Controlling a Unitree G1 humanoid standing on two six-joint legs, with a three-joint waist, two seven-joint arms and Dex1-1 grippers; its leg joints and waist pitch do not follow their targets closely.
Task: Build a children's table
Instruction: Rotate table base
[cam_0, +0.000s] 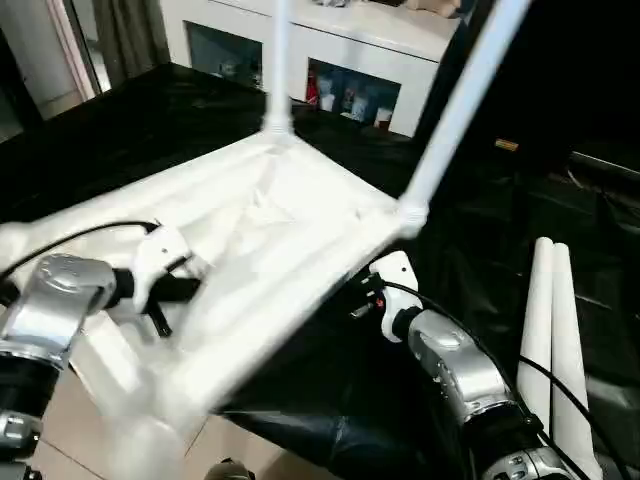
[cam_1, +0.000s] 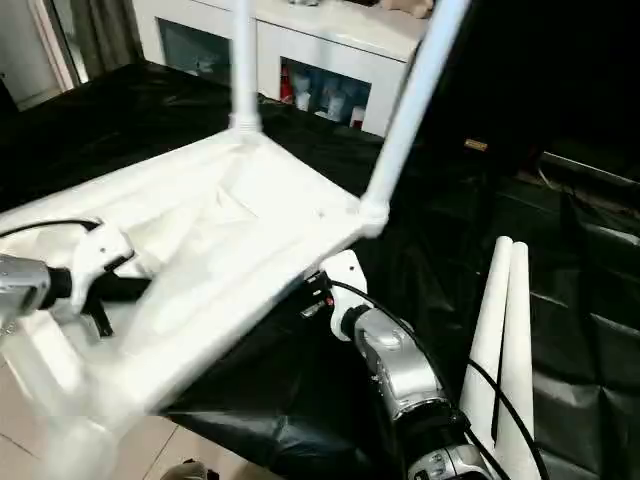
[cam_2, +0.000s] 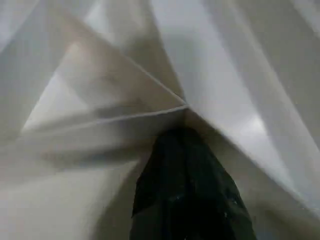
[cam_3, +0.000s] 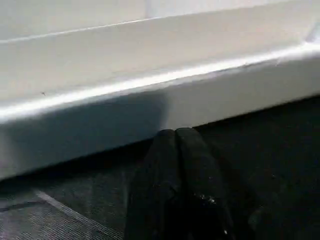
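The white plastic table top (cam_0: 270, 240) lies upside down and tilted over the black-sheeted bench (cam_0: 150, 120), ribbed underside up. Two tapered tubular legs (cam_0: 455, 110) stand in its far corner sockets; two loose legs (cam_0: 545, 330) lie together at right. The left gripper (cam_2: 185, 137), closed, presses into the ribs. The right gripper (cam_3: 175, 135), closed and empty, touches the top's near-right edge.

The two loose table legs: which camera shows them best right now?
The left eye view: the two loose legs lie side by side on the black sheet, right of the right arm. The right eye view shows them about as long.
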